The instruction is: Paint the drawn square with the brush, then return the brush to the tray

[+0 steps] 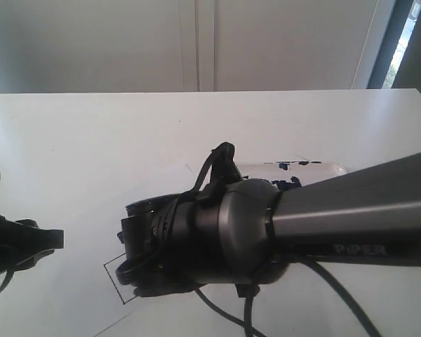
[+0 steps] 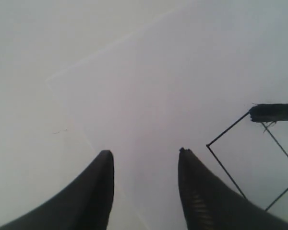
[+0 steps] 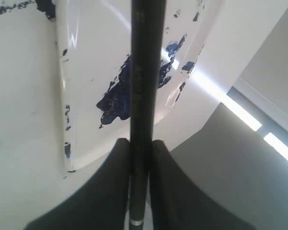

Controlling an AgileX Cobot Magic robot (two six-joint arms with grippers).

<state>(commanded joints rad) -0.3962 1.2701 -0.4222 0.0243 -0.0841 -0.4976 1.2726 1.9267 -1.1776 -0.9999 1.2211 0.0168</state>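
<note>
1. My right gripper [image 3: 141,143] is clamped tight on the brush [image 3: 146,72]. My two fingers squeeze the black handle from both sides, near the end with the pale ring.
2. The brush is long and thin. It runs straight out from my fingers, and its dark tip [image 2: 273,112] reaches the paper sheet [image 2: 158,72].
3. The tip sits right at one corner of the drawn square [image 2: 259,163]. The inside of the square looks white and bare to me (I cannot tell if the tip is pressing down or just above). So I think the paint has to go inward from that corner.
4. From the outside camera my own arm hides most of the square. Only two corners peek out, on the square's left side.
5. My left gripper [image 2: 144,153] hangs over the sheet just beside the square. Its fingers are apart and hold nothing.
6. Farthest off is the tray [image 3: 81,72] with its blue-black blotch [image 3: 116,100], past the far end of the sheet. The brush goes there last.
</note>
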